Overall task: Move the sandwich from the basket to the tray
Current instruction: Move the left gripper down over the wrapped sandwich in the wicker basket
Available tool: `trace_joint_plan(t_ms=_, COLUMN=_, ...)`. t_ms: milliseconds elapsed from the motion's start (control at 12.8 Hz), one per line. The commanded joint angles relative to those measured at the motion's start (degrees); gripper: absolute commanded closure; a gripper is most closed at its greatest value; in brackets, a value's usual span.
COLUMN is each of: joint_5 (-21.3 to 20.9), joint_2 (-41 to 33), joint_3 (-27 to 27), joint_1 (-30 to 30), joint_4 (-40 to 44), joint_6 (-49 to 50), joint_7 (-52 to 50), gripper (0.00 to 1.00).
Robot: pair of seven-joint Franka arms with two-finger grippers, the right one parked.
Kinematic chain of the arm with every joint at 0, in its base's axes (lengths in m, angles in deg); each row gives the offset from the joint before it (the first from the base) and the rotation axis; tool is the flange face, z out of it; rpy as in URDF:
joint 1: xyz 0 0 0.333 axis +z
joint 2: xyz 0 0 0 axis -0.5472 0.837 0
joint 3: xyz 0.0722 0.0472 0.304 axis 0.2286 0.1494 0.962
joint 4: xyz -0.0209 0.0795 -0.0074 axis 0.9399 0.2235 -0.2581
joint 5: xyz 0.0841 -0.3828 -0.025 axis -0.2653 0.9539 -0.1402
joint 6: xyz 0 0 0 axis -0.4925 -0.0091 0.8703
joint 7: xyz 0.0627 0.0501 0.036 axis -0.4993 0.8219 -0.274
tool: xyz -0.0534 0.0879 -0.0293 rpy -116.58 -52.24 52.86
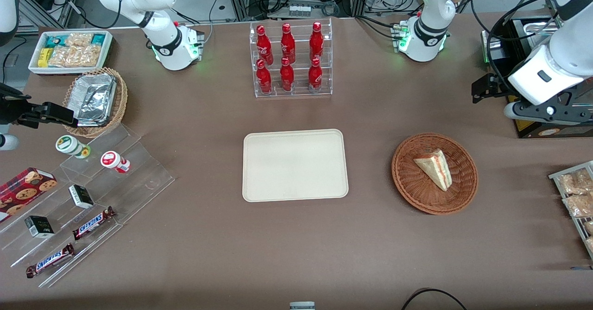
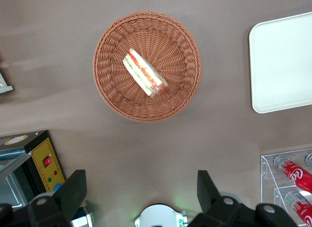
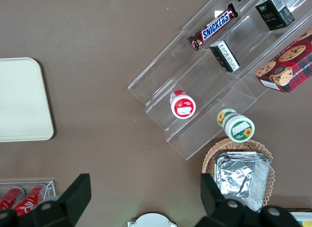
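- So, front view: the sandwich (image 1: 434, 168) is seen lying in the basket (image 1: 417, 189), toward the working arm's end of the desk (image 1: 296, 245); the tray (image 1: 295, 165) is well apart, bare.
- Left wrist view: the hand (image 2: 140, 190) is held wide open, raised above the desk, gripping nothing, clear of the basket (image 2: 117, 51).
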Motion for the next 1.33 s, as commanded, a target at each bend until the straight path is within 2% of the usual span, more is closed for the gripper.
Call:
trace_joint_plan(t_ms=0, joint_5=-0.7, joint_2=-0.7, joint_3=0.1, joint_1=-0.2, joint_4=-3.3, joint_6=-3.5, joint_7=0.0, gripper=0.00)
trace_joint_plan(t_ms=703, joint_5=-0.9, joint_2=-1.3, joint_3=0.3, joint_1=-0.1, joint_4=-18.9, joint_6=-19.9, joint_7=0.0, gripper=0.00)
trace_joint_plan(t_ms=1016, joint_5=-0.8, joint_2=-0.7, joint_3=0.6, joint_1=0.0, joint_4=-26.4, joint_6=-30.6, joint_7=-0.5, gripper=0.00)
trace_joint_plan(t_ms=1250, joint_5=-0.6, joint_2=2.1, joint_3=1.1, joint_1=0.0, joint_4=-28.7, joint_6=-36.8, joint_7=-1.0, gripper=0.00)
